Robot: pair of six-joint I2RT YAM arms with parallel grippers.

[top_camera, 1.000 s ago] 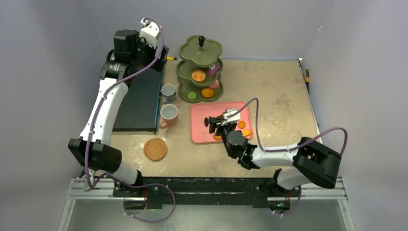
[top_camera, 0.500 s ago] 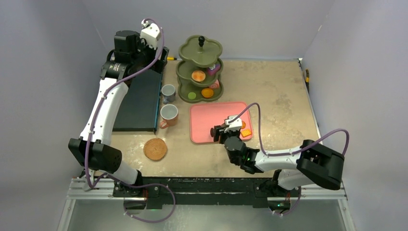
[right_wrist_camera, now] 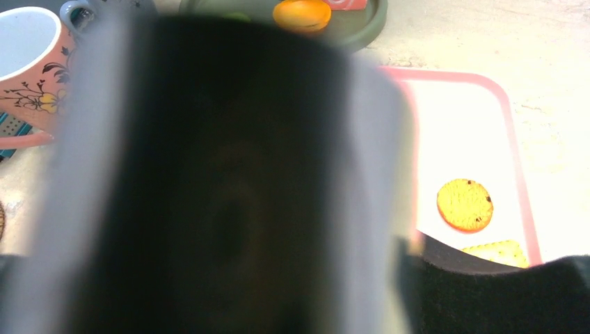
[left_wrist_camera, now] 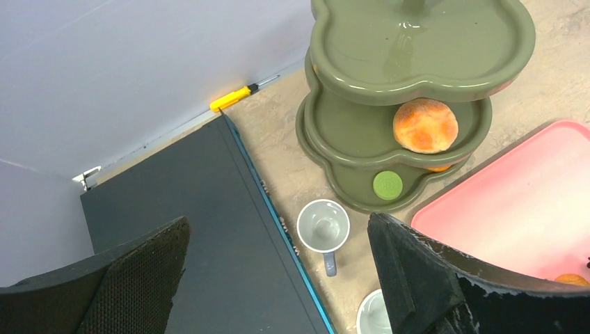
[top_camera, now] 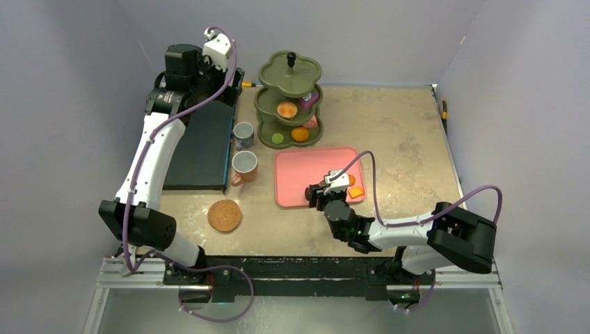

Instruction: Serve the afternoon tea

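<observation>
The small grey mug (top_camera: 243,133) and the larger orange mug (top_camera: 244,165) stand beside a black box; both show in the left wrist view, the grey mug (left_wrist_camera: 323,226) and the orange mug's rim (left_wrist_camera: 370,316). Orange rounds (top_camera: 286,109), a green round (top_camera: 277,138) and a cake slice (top_camera: 311,122) lie on the green tiered stand (top_camera: 290,76). My left gripper (left_wrist_camera: 278,229) is open and empty, high above the mugs. My right gripper (top_camera: 323,195) is shut on the black tongs (top_camera: 310,193) over the pink tray's near edge. The tongs (right_wrist_camera: 222,181) blur out most of the right wrist view.
The pink tray (top_camera: 296,174) holds a round biscuit (right_wrist_camera: 465,204) and a square cracker (right_wrist_camera: 497,252). A black box (top_camera: 202,142) lies at the left. A brown round mat (top_camera: 224,215) lies near the front. A yellow screwdriver (left_wrist_camera: 233,97) lies at the back wall.
My right gripper has drawn back with the tongs from the tray's middle to its near edge. The left arm has not moved.
</observation>
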